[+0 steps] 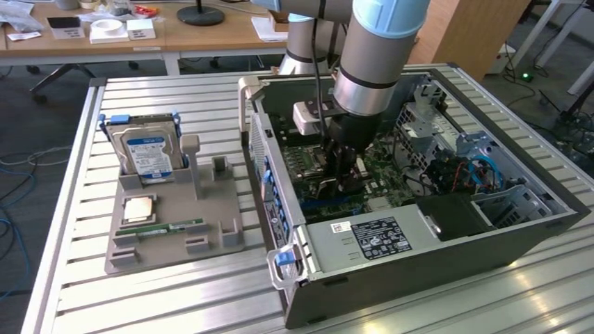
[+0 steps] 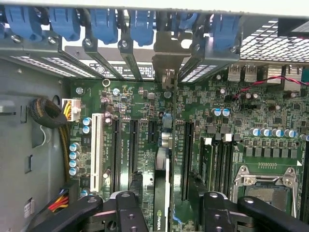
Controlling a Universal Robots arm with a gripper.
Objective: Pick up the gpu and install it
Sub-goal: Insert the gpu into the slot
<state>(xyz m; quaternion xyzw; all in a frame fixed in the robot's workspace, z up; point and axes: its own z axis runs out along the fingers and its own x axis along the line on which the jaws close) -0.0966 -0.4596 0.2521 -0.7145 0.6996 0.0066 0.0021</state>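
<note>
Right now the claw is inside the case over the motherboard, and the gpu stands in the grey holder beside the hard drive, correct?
No. The wrist view shows the gpu standing on edge on the motherboard inside the case, between the open fingers of the claw, not in the holder.

Bright, even overhead light in the exterior view, with pale glare streaks on the metal bench [image 1: 529, 289] slats toward the exterior view's right and heavy shade inside the computer case [image 1: 418, 278] under the arm [image 1: 380, 42]. Dimmer and flatter in the wrist view, greenish over the motherboard [image 2: 140, 121], blown-out white along the case's upper rim.
</note>
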